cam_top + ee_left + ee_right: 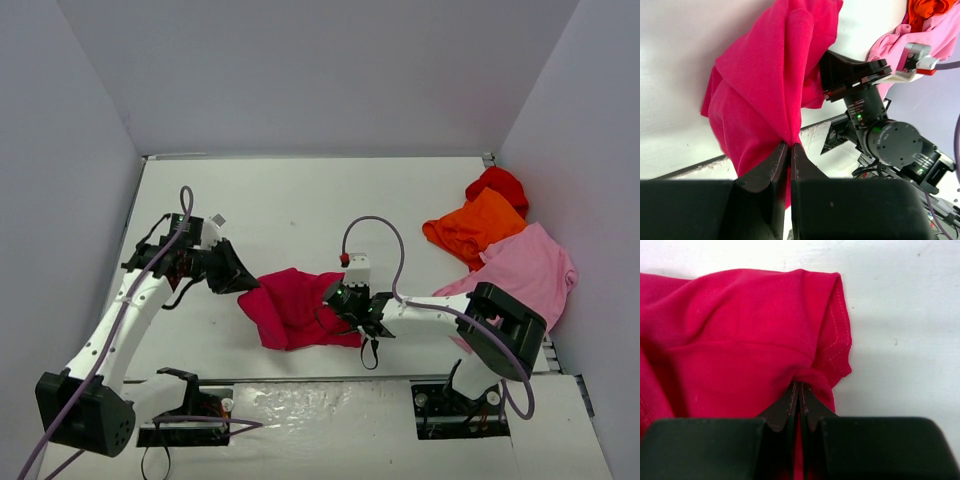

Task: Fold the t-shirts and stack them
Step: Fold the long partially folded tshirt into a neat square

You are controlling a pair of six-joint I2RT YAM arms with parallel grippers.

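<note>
Crimson t-shirt [298, 308] lies bunched on the tabletop [290, 200], toward 6 o'clock of the tabletop's middle in the top view, between the two arms.

Left claw [790, 149] is at the shirt's 9 o'clock edge. Its jaws are pinched tight on a gathered fold, and the cloth fans away from the tips. Right claw [800, 390] is at the 3 o'clock edge, tips together with a tuck of cloth nipped between them, just beside a stitched hem — sleeve or bottom hem, cannot tell.

Reading: grips on opposite edges suit pulling the garment apart and laying it flat before any fold. The shirt is a crumple, with no crease made and no stack begun, so the task looks early.

Surroundings: the other shirts are heaped at 2 to 3 o'clock against the right wall.
- Red t-shirt [498, 185] is farthest back.
- Orange t-shirt [475, 226] lies in front of it.
- Light pink t-shirt [528, 265] is nearest, and its near edge runs under the right arm's elbow.

Possible snag: a wide outward swing of that elbow could drag the pink cloth along. The right arm's purple cable [372, 225] loops at 12 o'clock of its claw, off the cloth.
</note>
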